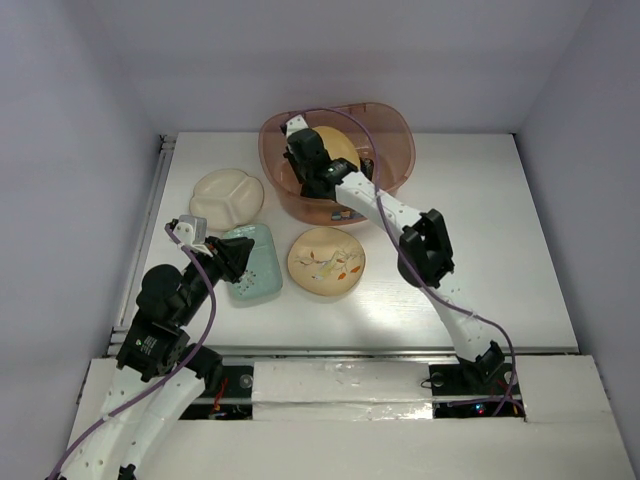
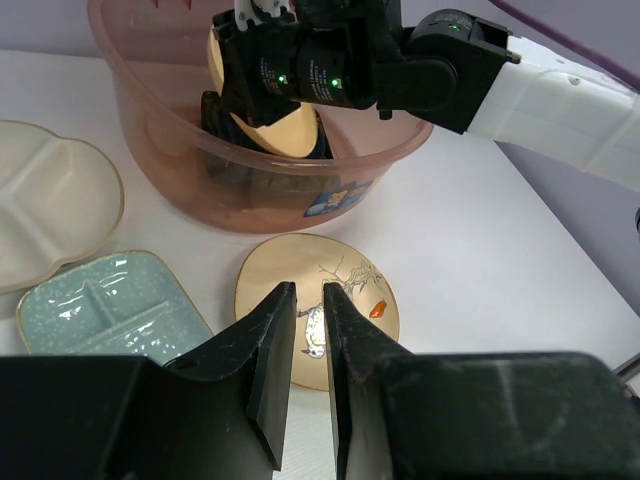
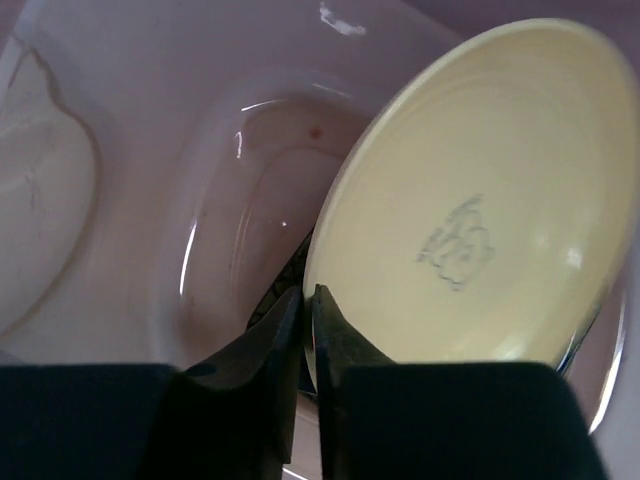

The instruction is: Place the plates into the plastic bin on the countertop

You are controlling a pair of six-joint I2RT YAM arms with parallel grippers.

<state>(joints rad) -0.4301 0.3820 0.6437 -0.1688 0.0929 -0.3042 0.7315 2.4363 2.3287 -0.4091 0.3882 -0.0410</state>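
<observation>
Dark patterned plate (image 3: pixel 280 280) in the plastic bin (image 3: pixel 200 150), mostly hidden behind the orange-tan plate (image 3: pixel 470 200).

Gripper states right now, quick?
Left gripper: barely open, empty.
Right gripper: at rim of tan plate; grip cannot be told.

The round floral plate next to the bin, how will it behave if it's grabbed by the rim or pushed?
The cream round floral plate looks glazed and glossy, so it's probably stiff but slippery and chip-prone. It lies flat on the countertop with a low rim, so pinching its edge may be awkward. Pushed, it'd likely slide rather than tip.
</observation>
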